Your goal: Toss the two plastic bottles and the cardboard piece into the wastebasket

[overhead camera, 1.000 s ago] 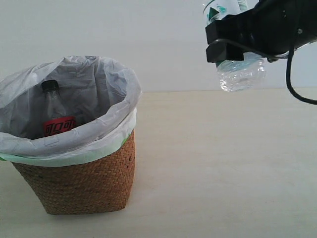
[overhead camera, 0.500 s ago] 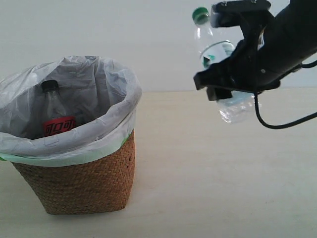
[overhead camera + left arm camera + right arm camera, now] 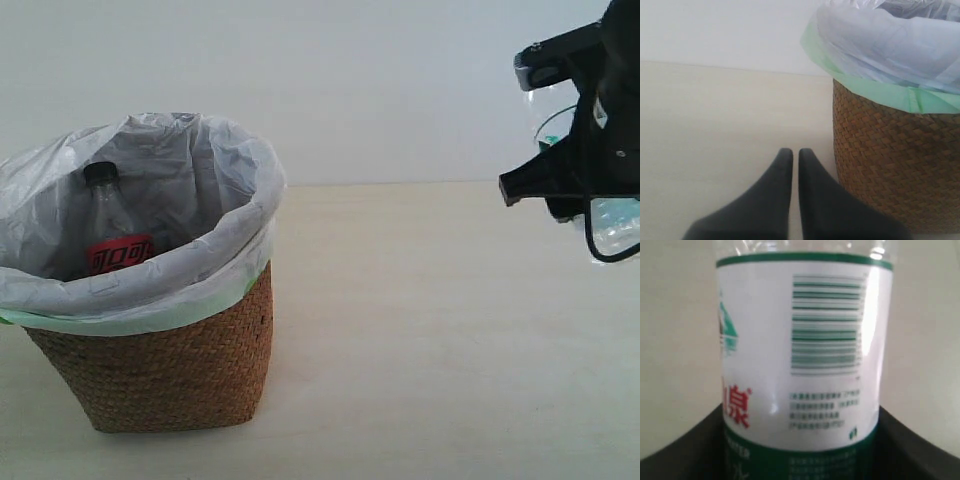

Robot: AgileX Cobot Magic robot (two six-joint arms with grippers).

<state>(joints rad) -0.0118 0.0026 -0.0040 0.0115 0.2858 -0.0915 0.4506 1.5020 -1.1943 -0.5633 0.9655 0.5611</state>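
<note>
Shifted rightward, right end effector [image 3: 548, 130] clamps bottle [image 3: 614, 226].

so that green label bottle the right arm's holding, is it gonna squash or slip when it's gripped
Probably light and thin-walled: the green label bottle looks clear and empty, so a hard squeeze may dent it. Its glossy label could be slippery, though the right gripper flanks it on both sides. Round, so it would likely roll if laid down.

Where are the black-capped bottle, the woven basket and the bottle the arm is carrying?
black-capped bottle [image 3: 120, 253], exterior view, on its red label.
wastebasket [image 3: 170, 370], exterior view, on its woven side.
green-labelled bottle [image 3: 805, 355], right wrist view, on its white label.
</note>
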